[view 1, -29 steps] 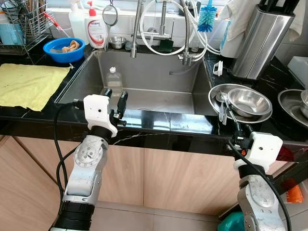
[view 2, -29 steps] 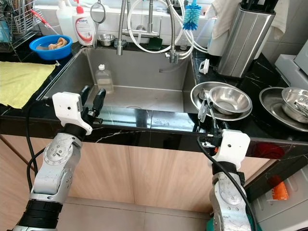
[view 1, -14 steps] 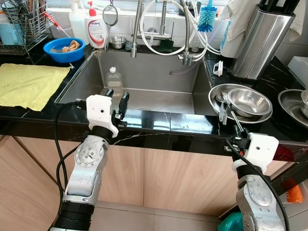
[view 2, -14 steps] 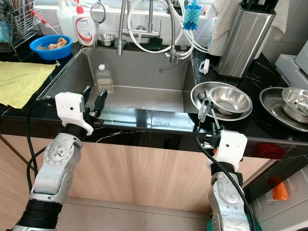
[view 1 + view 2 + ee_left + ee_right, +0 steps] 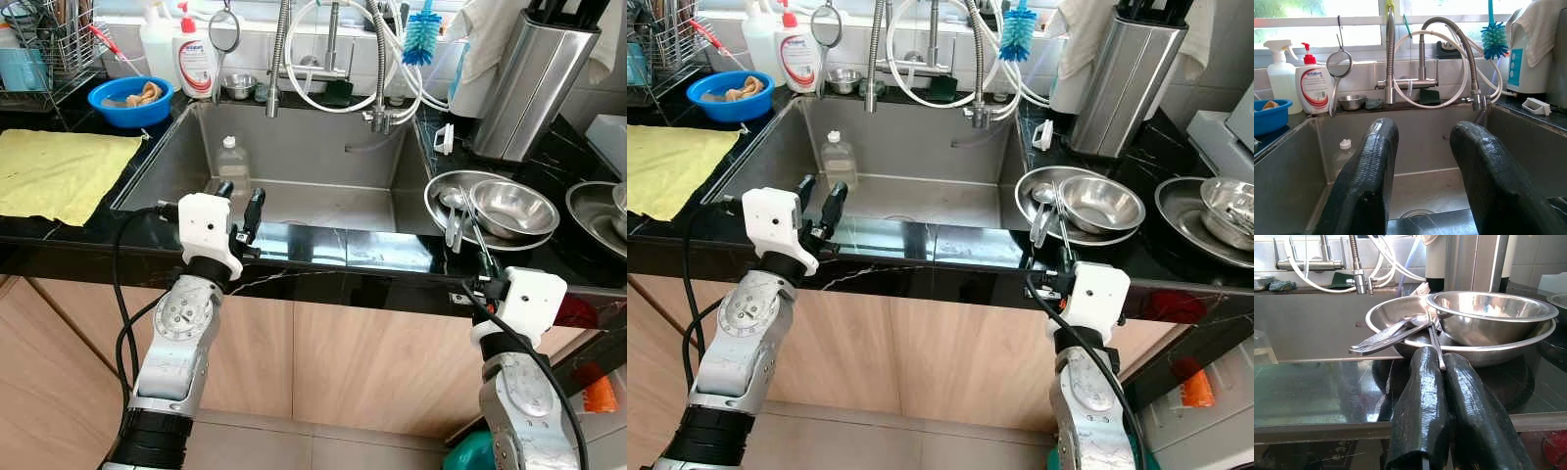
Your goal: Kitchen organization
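Right pincer stays clamped on the thin metal utensil handle at the black worktop edge, and the smaller steel bowl in the wide steel dish has slid sideways. Left pincer hangs open over the sink.

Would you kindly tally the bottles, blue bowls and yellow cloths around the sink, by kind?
Bottles: 3 (spray bottle, soap pump bottle, clear bottle in the sink)
Blue bowl: 1
Yellow cloth: 1
Total: 5
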Controlling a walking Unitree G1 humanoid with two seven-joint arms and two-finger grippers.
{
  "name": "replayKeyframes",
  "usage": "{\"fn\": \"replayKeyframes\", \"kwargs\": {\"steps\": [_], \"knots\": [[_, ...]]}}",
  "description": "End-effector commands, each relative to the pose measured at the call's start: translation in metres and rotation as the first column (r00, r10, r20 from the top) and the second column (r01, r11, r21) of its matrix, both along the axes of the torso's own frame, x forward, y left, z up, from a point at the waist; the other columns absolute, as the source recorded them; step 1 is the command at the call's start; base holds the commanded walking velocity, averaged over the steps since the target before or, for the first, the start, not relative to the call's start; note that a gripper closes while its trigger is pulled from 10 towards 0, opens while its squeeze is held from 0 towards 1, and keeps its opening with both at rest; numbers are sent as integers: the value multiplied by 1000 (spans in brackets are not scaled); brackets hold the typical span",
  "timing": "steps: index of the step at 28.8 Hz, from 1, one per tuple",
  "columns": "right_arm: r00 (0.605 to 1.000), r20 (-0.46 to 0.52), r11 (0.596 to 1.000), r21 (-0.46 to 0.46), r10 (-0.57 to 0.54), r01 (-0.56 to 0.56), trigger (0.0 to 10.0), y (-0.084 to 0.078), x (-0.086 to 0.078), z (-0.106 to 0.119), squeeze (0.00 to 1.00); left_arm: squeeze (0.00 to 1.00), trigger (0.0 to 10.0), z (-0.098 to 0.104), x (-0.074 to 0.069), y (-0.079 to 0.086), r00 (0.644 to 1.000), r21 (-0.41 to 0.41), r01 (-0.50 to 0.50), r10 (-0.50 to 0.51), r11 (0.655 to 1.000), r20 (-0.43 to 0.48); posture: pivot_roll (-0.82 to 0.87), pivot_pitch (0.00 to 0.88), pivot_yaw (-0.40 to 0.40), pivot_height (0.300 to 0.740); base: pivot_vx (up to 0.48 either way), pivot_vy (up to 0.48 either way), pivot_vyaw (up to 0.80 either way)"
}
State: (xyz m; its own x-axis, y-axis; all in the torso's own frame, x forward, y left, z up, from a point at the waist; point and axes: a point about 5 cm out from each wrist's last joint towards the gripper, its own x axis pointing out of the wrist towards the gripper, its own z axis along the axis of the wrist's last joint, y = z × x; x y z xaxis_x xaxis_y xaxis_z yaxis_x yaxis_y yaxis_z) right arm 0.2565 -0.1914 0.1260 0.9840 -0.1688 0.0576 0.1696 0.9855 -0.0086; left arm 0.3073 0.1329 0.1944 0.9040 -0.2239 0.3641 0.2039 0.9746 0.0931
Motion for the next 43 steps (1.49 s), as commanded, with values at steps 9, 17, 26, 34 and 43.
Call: {"fn": "replayKeyframes", "kwargs": {"steps": [9,17,26,34,43], "knots": [[994,95,999,-6,45,-45,10000,7,8,25,0,0,10000,4,-2,-2,1000,13,11,-11,1000,22,26,0,-56,740,0,0,0],[983,163,996,-30,88,-85,10000,14,12,43,0,0,10000,3,-2,-5,1000,14,18,-18,1000,25,24,0,-59,740,0,0,0],[937,213,961,-54,277,-271,10000,35,34,74,0,0,10000,4,0,-5,999,6,6,-6,1000,32,28,0,-67,740,0,0,0],[954,257,988,-39,153,-148,10000,23,29,75,0,0,10000,4,6,-2,999,-39,-21,23,999,32,30,0,-73,740,0,0,0],[967,246,998,-22,65,-61,10000,12,25,72,0,0,10000,10,13,-1,998,-52,-38,40,998,48,17,0,-66,740,0,328,-293]]}}
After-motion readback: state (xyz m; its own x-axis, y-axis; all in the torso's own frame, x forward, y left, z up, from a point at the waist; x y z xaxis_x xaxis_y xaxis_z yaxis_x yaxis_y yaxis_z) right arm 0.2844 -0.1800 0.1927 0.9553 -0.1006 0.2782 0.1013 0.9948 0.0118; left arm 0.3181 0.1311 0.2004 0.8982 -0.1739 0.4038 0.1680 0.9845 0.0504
